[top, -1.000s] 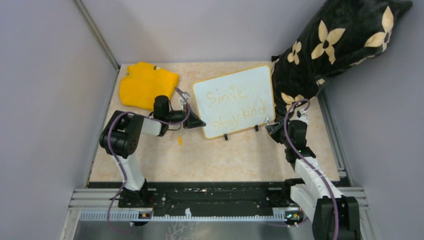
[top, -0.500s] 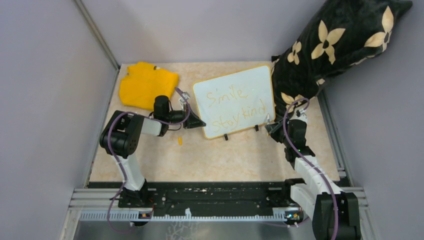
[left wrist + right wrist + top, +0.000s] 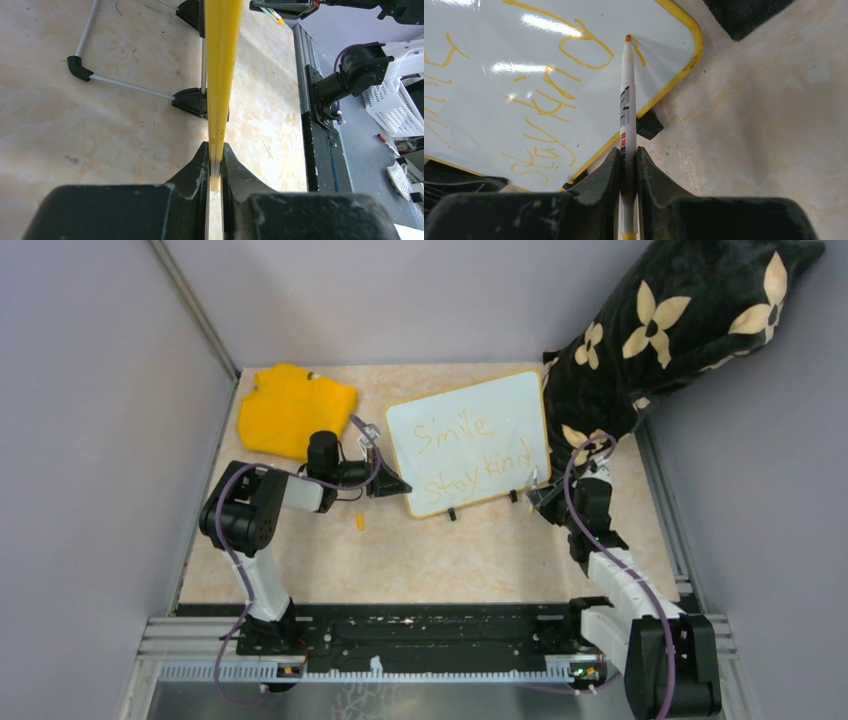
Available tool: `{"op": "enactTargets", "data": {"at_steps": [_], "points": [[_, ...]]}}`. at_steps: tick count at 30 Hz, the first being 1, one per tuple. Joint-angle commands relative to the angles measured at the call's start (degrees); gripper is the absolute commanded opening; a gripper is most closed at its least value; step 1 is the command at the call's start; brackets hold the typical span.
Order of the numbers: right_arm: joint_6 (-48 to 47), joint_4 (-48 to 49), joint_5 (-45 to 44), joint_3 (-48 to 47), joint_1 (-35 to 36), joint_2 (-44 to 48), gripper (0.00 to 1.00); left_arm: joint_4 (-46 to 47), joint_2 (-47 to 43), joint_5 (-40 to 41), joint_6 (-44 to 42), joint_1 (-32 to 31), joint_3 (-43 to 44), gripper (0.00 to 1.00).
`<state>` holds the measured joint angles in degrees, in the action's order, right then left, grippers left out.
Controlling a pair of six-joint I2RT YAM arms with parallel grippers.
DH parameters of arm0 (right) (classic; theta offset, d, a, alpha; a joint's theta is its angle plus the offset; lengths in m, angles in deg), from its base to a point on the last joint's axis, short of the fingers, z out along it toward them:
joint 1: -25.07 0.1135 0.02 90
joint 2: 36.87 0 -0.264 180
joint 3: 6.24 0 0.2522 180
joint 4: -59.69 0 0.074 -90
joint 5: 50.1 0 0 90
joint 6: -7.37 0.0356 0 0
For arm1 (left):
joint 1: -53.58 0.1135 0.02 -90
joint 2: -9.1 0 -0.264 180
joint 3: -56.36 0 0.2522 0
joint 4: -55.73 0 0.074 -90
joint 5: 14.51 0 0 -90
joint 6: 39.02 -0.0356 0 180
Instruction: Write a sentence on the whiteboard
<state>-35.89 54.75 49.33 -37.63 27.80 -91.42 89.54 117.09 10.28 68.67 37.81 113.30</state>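
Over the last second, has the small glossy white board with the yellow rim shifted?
No. The whiteboard keeps its far right corner beside the black flowered cushion, unchanged.

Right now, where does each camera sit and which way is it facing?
Top external: above and behind the bases, looking down on the table, whiteboard, yellow cloth and flowered pillow; both arms show in full.
Left wrist: on the left arm, low over the table, sighting along the whiteboard's yellow rim edge-on; left jaws shut on that rim.
Right wrist: on the right arm, looking down at the board's written corner; right jaws shut on the marker, tip toward the writing.
Shared: all three show the whiteboard.
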Motion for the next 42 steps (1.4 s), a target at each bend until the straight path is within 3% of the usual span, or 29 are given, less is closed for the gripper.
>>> {"op": "enactTargets", "data": {"at_steps": [1, 10, 17, 19, 26, 36, 42], "points": [[0.41, 2.54, 0.99, 0.31, -0.71, -0.82, 0.00, -4.40, 1.10, 4.13, -1.78, 0.39, -0.02, 0.00], [0.32, 0.08, -0.53, -0.49, -0.91, 1.36, 0.00, -4.52, 1.05, 4.17, -1.91, 0.39, 0.03, 0.00], [-0.87, -13.23, -4.07, -4.58, -0.96, 14.65, 0.00, -4.77, 1.13, 4.63, -2.16, 0.40, 0.13, 0.00], [-1.49, -17.42, -4.30, -7.27, -0.92, 15.42, 0.00, -4.85, 1.08, 4.70, -2.14, 0.39, 0.13, 0.00], [-0.18, -18.68, -1.70, -10.02, 0.00, 16.38, 0.00, -5.50, 0.29, 5.20, -2.14, 0.39, 0.24, 0.01], [-1.13, -21.47, -2.43, -17.75, 4.00, 18.58, 0.00, -5.91, -0.11, 5.42, -1.46, 0.41, 0.60, 0.29], [-1.64, -20.71, 3.08, -19.71, 5.60, 19.36, 0.00, -5.44, -0.63, 5.61, -0.67, 0.39, 0.51, 0.38]]}}
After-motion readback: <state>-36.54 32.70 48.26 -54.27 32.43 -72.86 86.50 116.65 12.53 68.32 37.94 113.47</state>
